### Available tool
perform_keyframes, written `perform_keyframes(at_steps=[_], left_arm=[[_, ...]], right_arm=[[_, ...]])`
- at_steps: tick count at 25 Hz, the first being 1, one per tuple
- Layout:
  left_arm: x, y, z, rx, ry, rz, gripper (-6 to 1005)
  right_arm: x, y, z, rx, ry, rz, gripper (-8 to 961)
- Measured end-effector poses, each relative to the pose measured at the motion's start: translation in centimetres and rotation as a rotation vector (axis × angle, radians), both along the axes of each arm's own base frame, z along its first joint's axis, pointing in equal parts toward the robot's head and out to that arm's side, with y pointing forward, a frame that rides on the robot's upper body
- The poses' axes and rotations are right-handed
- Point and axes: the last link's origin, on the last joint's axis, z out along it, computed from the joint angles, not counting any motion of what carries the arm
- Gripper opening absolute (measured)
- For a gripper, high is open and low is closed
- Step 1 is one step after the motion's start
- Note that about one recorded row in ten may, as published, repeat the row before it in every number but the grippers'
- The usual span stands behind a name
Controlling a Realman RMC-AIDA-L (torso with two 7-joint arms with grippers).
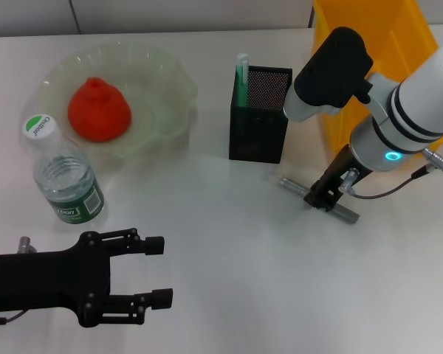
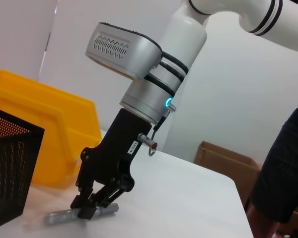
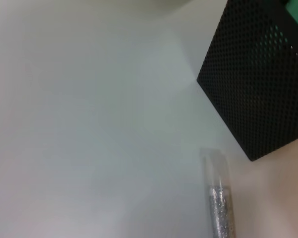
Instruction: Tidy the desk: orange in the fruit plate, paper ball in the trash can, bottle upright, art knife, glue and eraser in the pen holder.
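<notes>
bottle cap (image 1: 39, 126): green and white, with a short word printed in green letters on the white half; it looks like "Cestbon", though the letters are too small to be sure.
bottle label (image 1: 75, 208): dark green band with small white print, not readable.
right pincer (image 2: 92, 204) body: a small white sticker with tiny dark marks, not readable.

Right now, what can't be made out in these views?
- Trash can interior: head view, cut by the edge and blocked by the right arm.
- Pen holder contents: mesh hides all but a green-topped stick.
</notes>
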Motion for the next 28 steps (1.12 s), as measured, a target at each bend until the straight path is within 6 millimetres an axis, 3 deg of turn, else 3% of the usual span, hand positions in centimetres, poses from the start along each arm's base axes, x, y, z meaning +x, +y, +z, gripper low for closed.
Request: perform_keyframes(at_steps=[4, 8, 12, 16, 19, 23, 28], left_arm=[[0.0, 0.0, 0.0, -0.001, -0.001, 0.0, 797], [0.0, -0.1, 0.0, -0.002, -0.002, -0.001, 797], [0.0, -0.3, 0.2, -0.003, -0.012, 0.0, 797], [0.1, -0.6, 0.5, -0.004, -0.034, -0.012, 797], [0.1, -0.6, 0.5, -0.002, -0.037, -0.016, 797], [0.2, -0.7, 0.5, -0.003, -0.043, -0.022, 797], [0.5, -0.6, 0.5, -0.007, -0.049, -0.034, 797]], right_arm=[[-0.2, -0.1, 0.1, 0.001, 0.008, 0.008, 175], [-1.7, -0.7, 0.8, -0.007, 0.082, 0.028, 152], [-4.2, -1.8, 3.4, -0.021, 0.351, 0.019, 132], [-5.1, -1.4, 6.7, 0.006, 0.78, 0.019, 130], [-3.2, -0.2, 7.8, 0.071, 1.053, 0.025, 129], [-0.1, 0.8, 6.5, 0.227, 1.31, 0.087, 127], [2.3, -0.1, 3.8, 0.475, 1.367, 0.264, 125]])
